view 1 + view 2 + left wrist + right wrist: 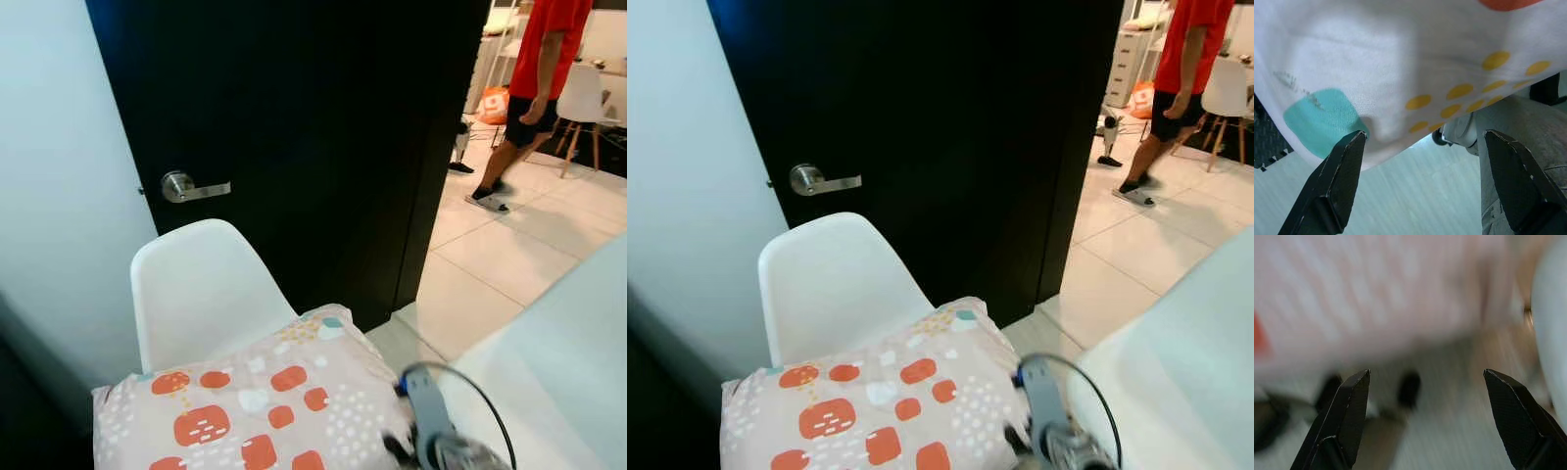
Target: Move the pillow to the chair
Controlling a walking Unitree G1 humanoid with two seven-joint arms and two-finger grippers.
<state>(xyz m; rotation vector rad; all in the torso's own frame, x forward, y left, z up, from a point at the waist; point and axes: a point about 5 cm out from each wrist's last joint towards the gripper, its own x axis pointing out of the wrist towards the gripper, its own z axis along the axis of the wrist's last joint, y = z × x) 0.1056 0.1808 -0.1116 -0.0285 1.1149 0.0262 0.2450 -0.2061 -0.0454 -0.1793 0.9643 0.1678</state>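
A pale pink pillow with orange-red patches, white dots and a teal corner lies in front of the backrest of a white chair, covering the seat. Whether it rests on the seat I cannot tell. In the left wrist view my left gripper is open above the pillow's edge, with one fingertip touching the fabric. My right arm shows at the pillow's right edge. Its gripper is open, facing the blurred pillow with nothing between the fingers.
A black door with a silver lever handle stands right behind the chair, and a pale wall is on the left. A white surface fills the right foreground. A person in a red shirt walks on the tiled floor beyond, near another white chair.
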